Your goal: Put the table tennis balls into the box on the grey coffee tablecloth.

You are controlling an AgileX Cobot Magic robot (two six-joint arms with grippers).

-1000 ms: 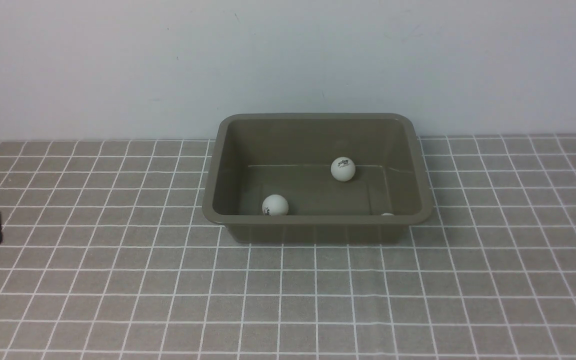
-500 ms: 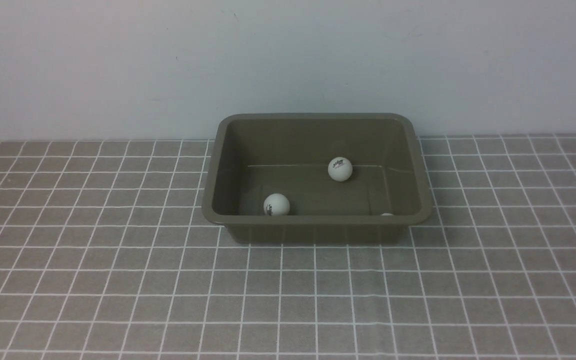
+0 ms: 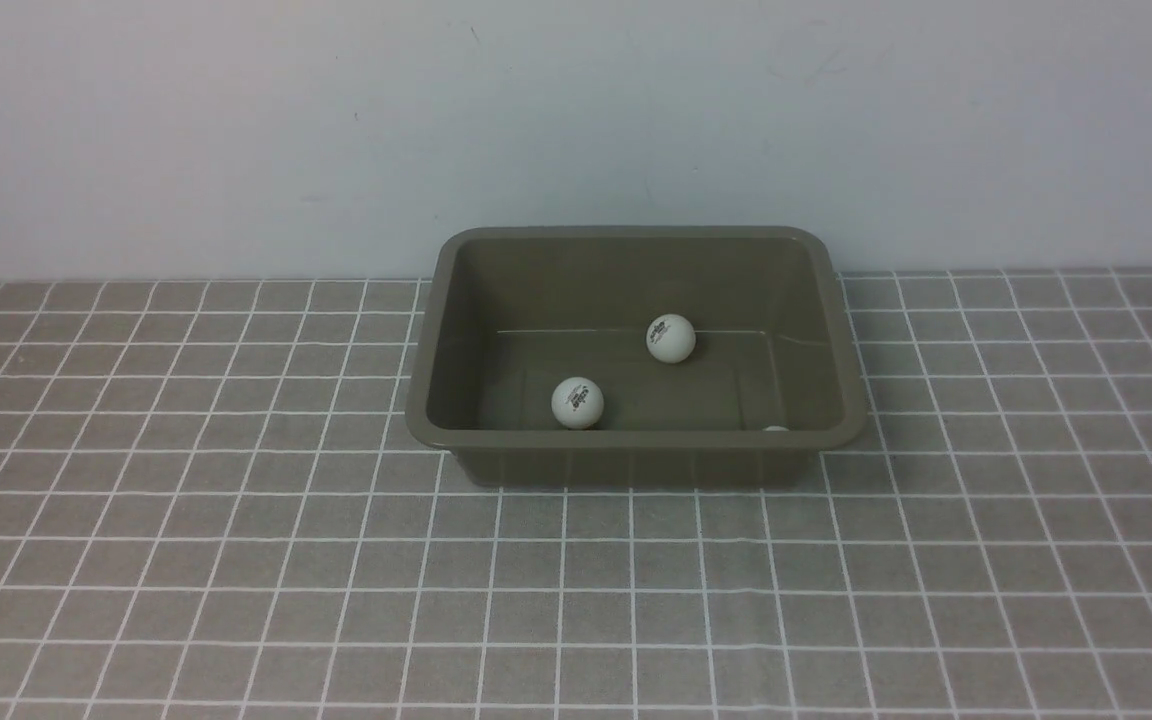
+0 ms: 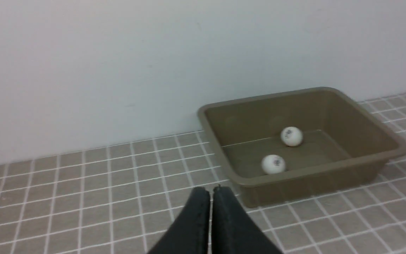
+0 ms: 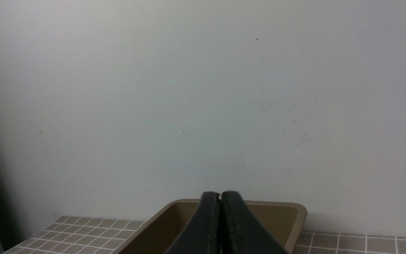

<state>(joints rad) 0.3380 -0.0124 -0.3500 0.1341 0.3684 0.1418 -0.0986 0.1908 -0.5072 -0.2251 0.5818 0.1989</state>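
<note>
The table tennis balls point(image 3: 577, 402) had drifted slightly inside the box point(image 3: 636, 465). The left tool point(image 4: 211, 189) and right tool point(image 5: 220, 194) were pinched together, empty. The task seemed done.

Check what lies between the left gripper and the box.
Only bare grey coffee tablecloth: the left wrist view shows nothing else between the shut left gripper and the box.

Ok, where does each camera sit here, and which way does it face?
Front view: between the arms, looking forward and down at the box on the tablecloth; no robot part shows.
Left wrist: left of the box, facing it; shut left gripper shows.
Right wrist: facing the wall above the box; shut right gripper shows.
Shared: every view has the box.
</note>
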